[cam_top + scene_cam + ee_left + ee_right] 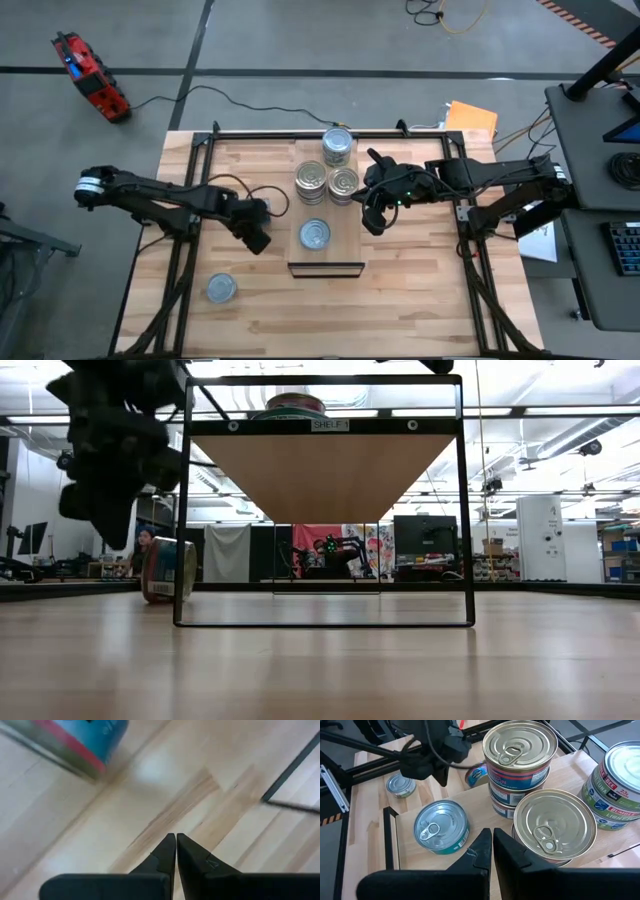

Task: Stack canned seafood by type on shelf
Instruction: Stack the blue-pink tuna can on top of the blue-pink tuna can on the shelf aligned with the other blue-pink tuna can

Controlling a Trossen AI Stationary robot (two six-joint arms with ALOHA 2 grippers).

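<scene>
From above, four tins [327,178] are sitting on the shelf [325,255], two tins on the tabletop [400,300] (pale planks). Level view: workshop room stretching behind. Wrist views: both grippers, left [176,840] and right [492,836], are showing closed, empty jaws.

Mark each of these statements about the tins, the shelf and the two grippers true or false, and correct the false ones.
1. Both grippers are shut and hold nothing. True: the left gripper and the right gripper have their fingers together with no tin between them.
2. All tins are on the shelf. False: one tin lies on the table, off the shelf, and the right wrist view shows another by the left gripper.
3. A lone tin sits on the shelf nearer its front edge. True.
4. The right gripper is over bare table, far from the shelf. False: it hovers at the shelf's right side, beside the stacked tins.
</scene>
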